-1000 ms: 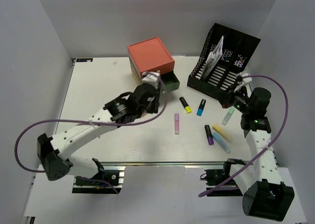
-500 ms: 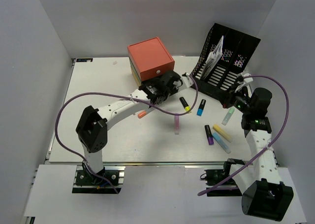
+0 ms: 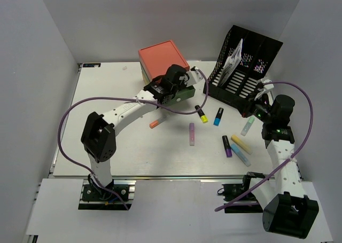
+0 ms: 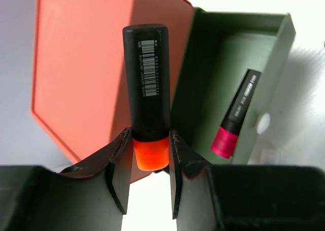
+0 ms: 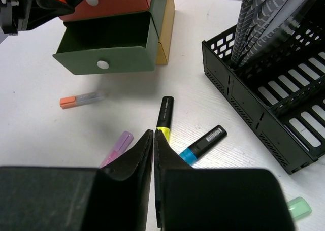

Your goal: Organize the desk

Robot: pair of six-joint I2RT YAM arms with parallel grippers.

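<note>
White desk: we see left gripper clamped on orange highlighter above the open green drawer; right gripper, right of the drawer, nearly closed, empty.

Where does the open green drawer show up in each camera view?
Top external: green drawer sits above centre, mostly hidden under the left arm.
Left wrist: right half, open, with a pink-tipped marker inside.
Right wrist: upper left, its front with the white knob facing the camera.
Shared landmark: the red top of the drawer unit, right beside the drawer in all three.
</note>
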